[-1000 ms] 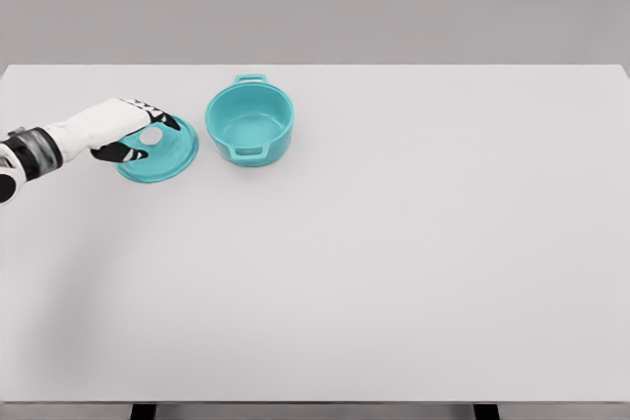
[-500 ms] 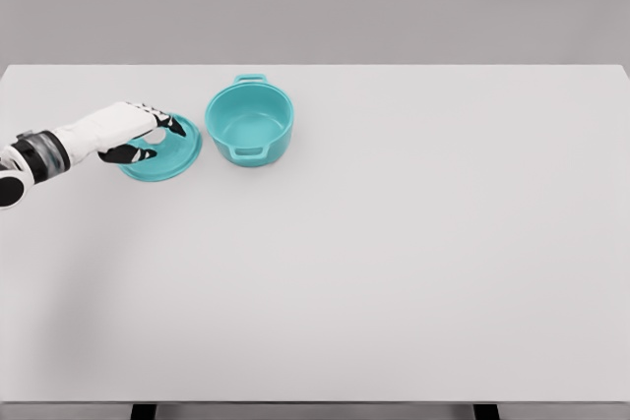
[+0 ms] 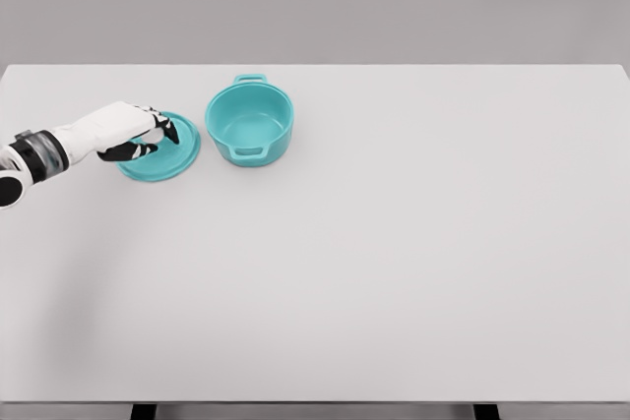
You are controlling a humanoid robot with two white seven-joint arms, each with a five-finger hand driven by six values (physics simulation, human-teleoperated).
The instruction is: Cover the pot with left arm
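Observation:
An open teal pot (image 3: 250,123) with two small handles stands on the white table (image 3: 394,243), at the back left. Its round teal lid (image 3: 167,156) lies flat on the table just left of it, a small gap between them. My left hand (image 3: 150,134) reaches in from the left edge and rests on the lid's middle. Its fingers are curled over the knob, which still shows between them. The right arm does not show.
The table's left edge runs close to my left forearm (image 3: 49,150). A grey wall stands behind the table's far edge.
The left hand's fingers have closed over the lid's knob. The lid has shifted very slightly to the right.

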